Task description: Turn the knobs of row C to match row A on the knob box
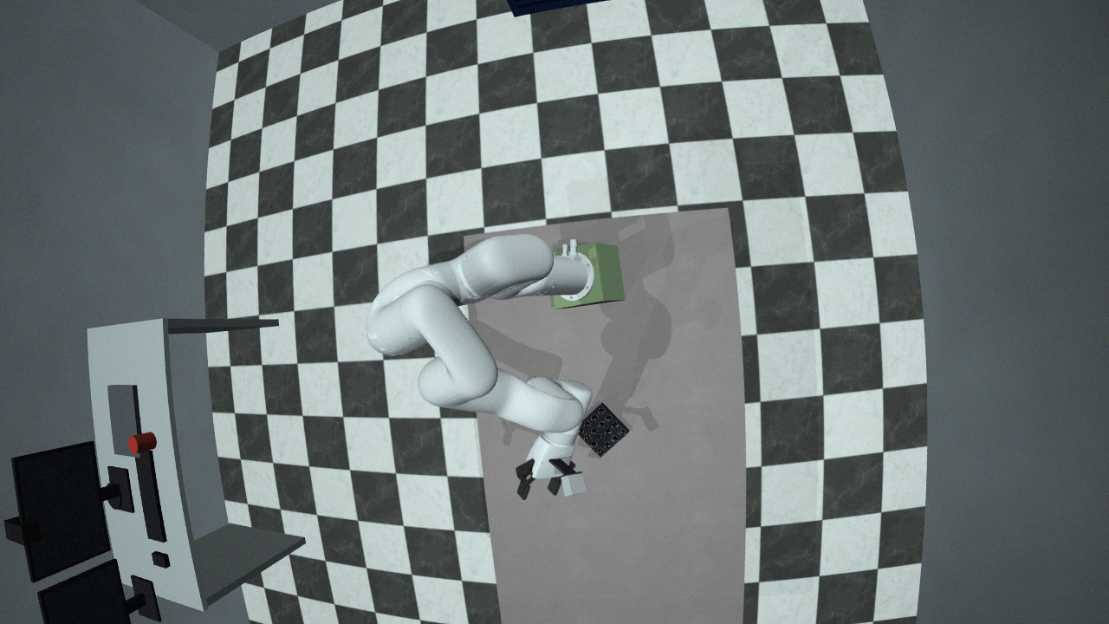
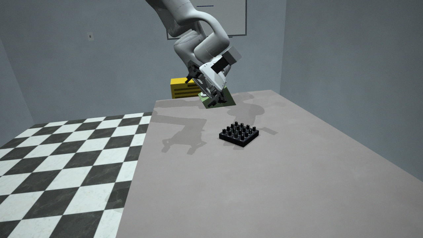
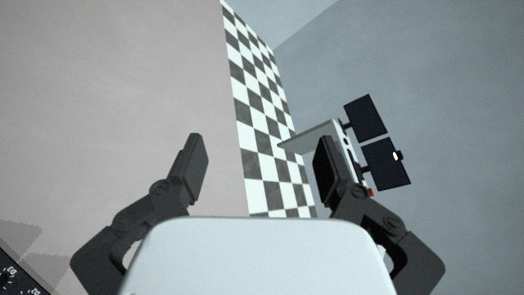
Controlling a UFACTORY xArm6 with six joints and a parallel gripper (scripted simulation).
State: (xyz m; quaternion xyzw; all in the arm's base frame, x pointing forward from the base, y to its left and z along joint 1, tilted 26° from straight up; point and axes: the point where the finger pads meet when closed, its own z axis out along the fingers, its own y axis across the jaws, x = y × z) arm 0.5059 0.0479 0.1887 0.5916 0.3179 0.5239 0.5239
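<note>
The black knob box (image 1: 604, 430) (image 2: 238, 133) stands on its feet on the grey table (image 1: 666, 497) (image 2: 266, 183), turned at an angle to the table edges. It carries several rows of small black knobs; their white lines are too small to read here. Only a corner of the knob box (image 3: 14, 279) shows at the bottom left of the wrist view. My gripper (image 1: 540, 481) (image 2: 213, 99) (image 3: 260, 147) is open and empty. It hangs high above the table, tilted, to the side of the box and well clear of it.
A green block (image 1: 605, 271) (image 2: 229, 99) at the arm's base stands on the far end of the table. A yellow cabinet (image 2: 180, 88) stands behind it. A grey control stand (image 1: 147, 465) with black panels is on the checkered floor beside the table.
</note>
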